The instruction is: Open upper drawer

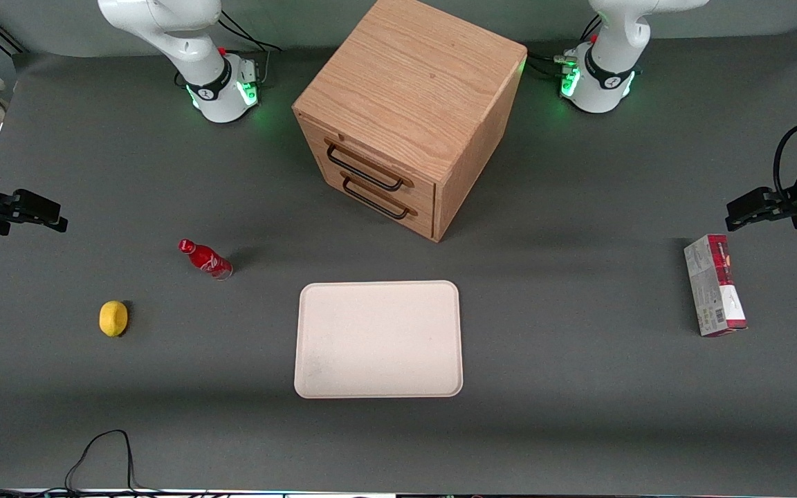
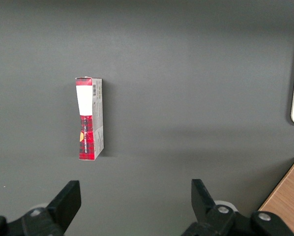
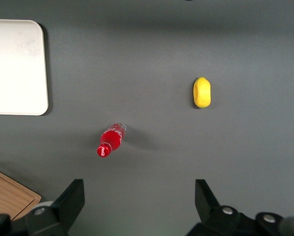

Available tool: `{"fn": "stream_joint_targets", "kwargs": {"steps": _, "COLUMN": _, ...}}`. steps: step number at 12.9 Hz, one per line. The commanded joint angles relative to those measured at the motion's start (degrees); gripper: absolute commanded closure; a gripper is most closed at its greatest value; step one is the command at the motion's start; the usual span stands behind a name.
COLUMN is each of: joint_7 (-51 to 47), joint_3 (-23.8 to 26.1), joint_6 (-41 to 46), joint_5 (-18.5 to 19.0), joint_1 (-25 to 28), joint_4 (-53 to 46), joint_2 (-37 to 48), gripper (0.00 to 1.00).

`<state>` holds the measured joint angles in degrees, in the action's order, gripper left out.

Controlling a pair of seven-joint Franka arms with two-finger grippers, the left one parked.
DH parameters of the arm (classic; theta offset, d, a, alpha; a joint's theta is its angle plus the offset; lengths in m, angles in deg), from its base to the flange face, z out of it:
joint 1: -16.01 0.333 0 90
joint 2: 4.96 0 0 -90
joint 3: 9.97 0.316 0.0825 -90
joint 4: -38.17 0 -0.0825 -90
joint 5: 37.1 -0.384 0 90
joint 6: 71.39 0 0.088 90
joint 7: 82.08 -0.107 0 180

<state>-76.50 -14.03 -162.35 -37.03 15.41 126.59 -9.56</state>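
High above the table's working-arm edge, wide-spread fingers, upper drawer shut.

The claw hangs above the grey tabletop with its two dark fingers spread wide and nothing between them. A red bottle with a red cap lies on the tabletop nearest the claw, a yellow lemon lies farther out from it and well apart from the bottle, and a pale tray with rounded corners lies farther out again, off to one side. A wooden corner of the cabinet shows close beside one finger.
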Motion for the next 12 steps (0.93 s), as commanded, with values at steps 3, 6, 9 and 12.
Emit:
{"fn": "stream_joint_targets", "kwargs": {"steps": 3, "joint_7": -1.6, "joint_3": 0.5, "joint_6": 0.3, "joint_5": 0.6, "joint_1": -0.4, "joint_4": -1.1, "joint_2": -0.8, "gripper": 0.00}}
{"fn": "stream_joint_targets", "kwargs": {"steps": 6, "joint_7": -1.7, "joint_3": 0.4, "joint_6": 0.3, "joint_5": -0.2, "joint_1": -0.4, "joint_4": -1.2, "joint_2": -0.8, "gripper": 0.00}}
{"fn": "stream_joint_targets", "kwargs": {"steps": 9, "joint_7": -4.7, "joint_3": 0.5, "joint_6": -0.6, "joint_5": -0.2, "joint_1": -0.4, "joint_4": -1.2, "joint_2": -0.9, "gripper": 0.00}}
{"fn": "stream_joint_targets", "kwargs": {"steps": 12, "joint_7": -5.3, "joint_3": 0.6, "joint_6": -0.6, "joint_5": -0.2, "joint_1": -0.5, "joint_4": -1.3, "joint_2": -1.2, "gripper": 0.00}}
